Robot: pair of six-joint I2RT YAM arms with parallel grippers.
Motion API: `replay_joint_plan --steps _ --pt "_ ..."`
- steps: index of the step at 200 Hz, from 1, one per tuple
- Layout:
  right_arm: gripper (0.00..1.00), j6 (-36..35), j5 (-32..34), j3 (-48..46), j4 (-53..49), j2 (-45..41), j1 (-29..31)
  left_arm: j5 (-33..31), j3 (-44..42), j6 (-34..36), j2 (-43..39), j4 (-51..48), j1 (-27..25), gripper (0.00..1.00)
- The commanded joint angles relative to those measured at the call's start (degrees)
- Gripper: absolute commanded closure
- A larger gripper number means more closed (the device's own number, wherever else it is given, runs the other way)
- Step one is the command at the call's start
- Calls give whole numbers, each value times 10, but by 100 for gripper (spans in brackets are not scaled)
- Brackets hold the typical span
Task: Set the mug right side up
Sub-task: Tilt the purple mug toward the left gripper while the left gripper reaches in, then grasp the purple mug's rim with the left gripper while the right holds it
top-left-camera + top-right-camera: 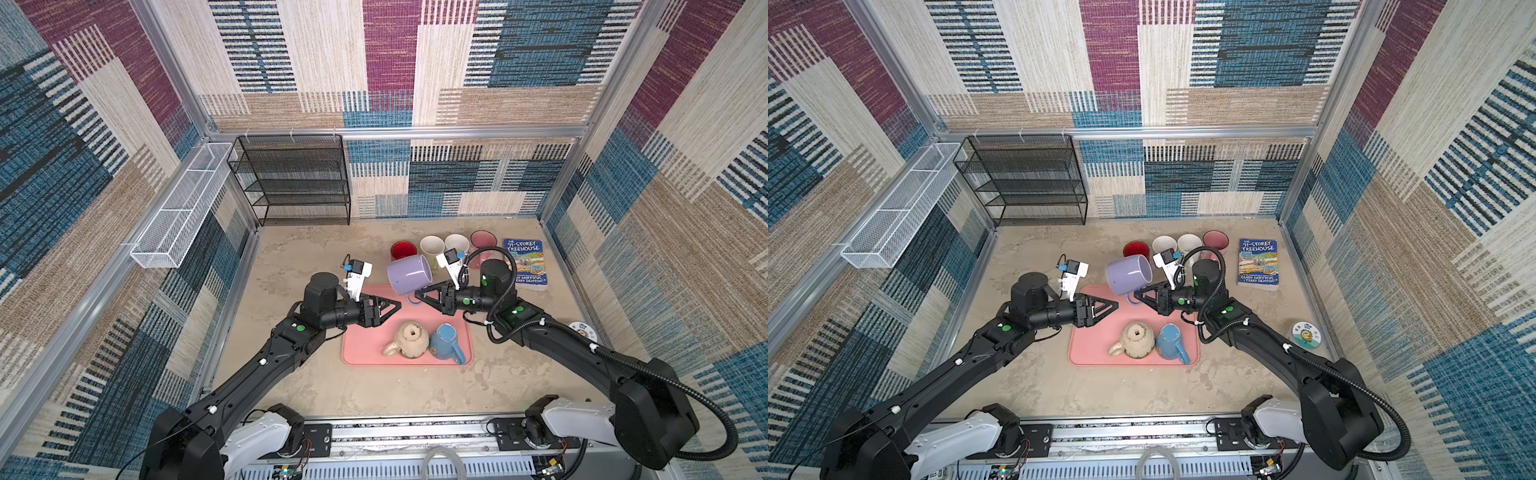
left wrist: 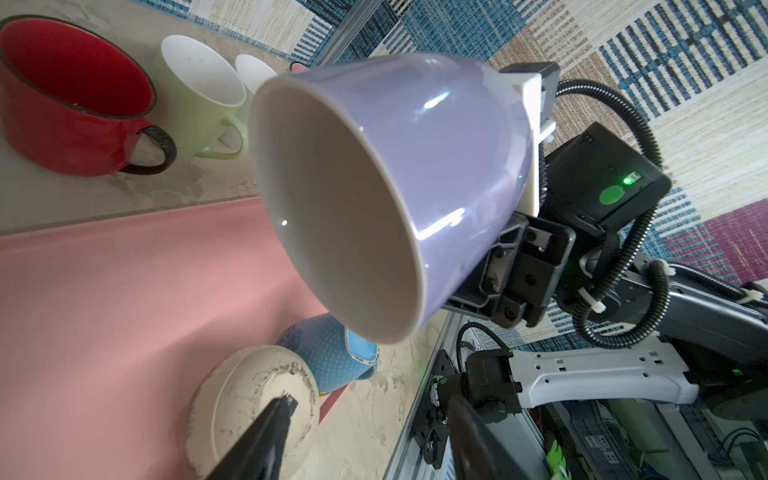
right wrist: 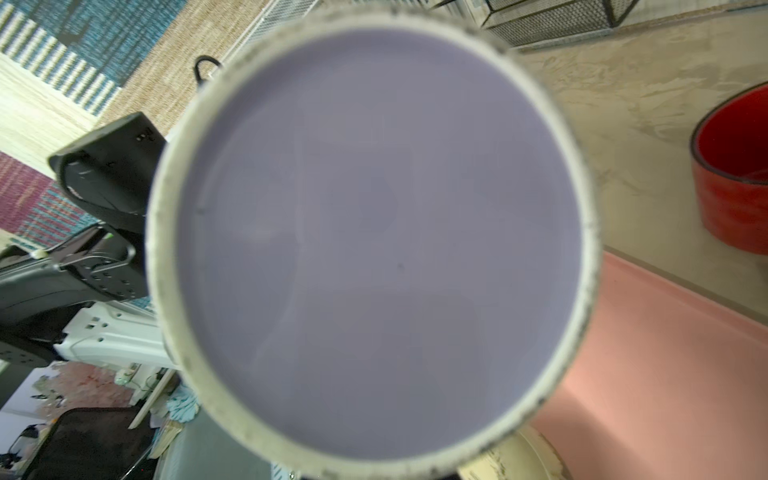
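Observation:
A lilac mug [image 1: 409, 274] [image 1: 1128, 274] hangs tipped on its side above the far edge of the pink tray [image 1: 361, 353]. My right gripper [image 1: 417, 296] [image 1: 1138, 296] is shut on its handle. Its open mouth [image 2: 332, 216] faces my left gripper, and its round base [image 3: 374, 241] fills the right wrist view, hiding the right fingers there. My left gripper [image 1: 397, 306] [image 1: 1115, 306] [image 2: 370, 405] hovers just left of the mug, open, with nothing between its fingers.
On the tray a beige mug [image 1: 411, 338] stands upside down beside a blue mug [image 1: 446, 343]. Red [image 1: 403, 250], cream [image 1: 432, 247] and pink [image 1: 483, 240] mugs stand upright behind. A book [image 1: 525, 262] lies at the right, a black wire shelf [image 1: 291, 178] at the back left.

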Motion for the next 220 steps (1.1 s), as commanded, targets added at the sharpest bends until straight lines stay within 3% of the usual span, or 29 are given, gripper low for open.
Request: replay_joint_plan --steps 1,91,112,220 --pt "100 43 -52 -5 126 5 -1 9 -1 -11 10 62 -10 47" --pt "100 167 -89 -51 316 47 -1 -31 -36 -48 21 196 -21 51" --pt "100 197 -90 -60 365 61 -1 -32 -31 -50 28 214 -21 56" --pt "100 246 -109 -69 467 120 4 -16 -26 -70 72 281 -21 72"
